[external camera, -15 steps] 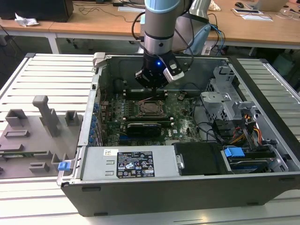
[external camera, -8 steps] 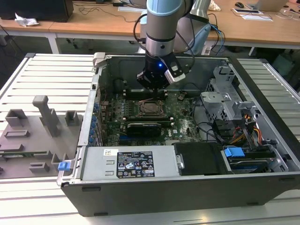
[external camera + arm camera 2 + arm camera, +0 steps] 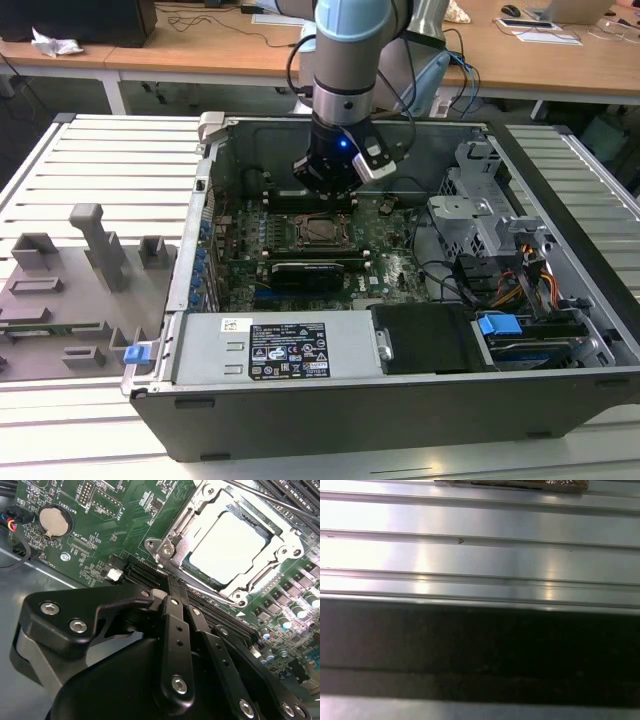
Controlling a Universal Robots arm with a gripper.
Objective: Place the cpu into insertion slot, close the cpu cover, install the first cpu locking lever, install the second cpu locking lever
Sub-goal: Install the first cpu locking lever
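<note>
The cpu [image 3: 227, 542] lies flat in the insertion slot [image 3: 202, 577], its pale face showing through the window of the cpu cover [image 3: 175, 535]. The cover's silver frame lies down over the chip. A thin metal lever rod [image 3: 210, 594] runs along the frame's edge nearest my fingers, and another rod [image 3: 280, 502] runs along the opposite edge. My gripper [image 3: 170, 587] is shut, nothing visible between its black fingers, with the tips just beside the nearer rod. In the exterior view my gripper [image 3: 325, 190] hangs inside the open computer case, right over the far edge of the slot [image 3: 322, 231].
Green motherboard around the socket carries a coin battery [image 3: 52, 521], a long black card slot [image 3: 145, 575] and memory slots. Inside the case are a drive cage [image 3: 480, 200], cables and a power supply [image 3: 285, 350]. A grey fixture block [image 3: 70, 290] sits on the ribbed metal table [image 3: 480, 560].
</note>
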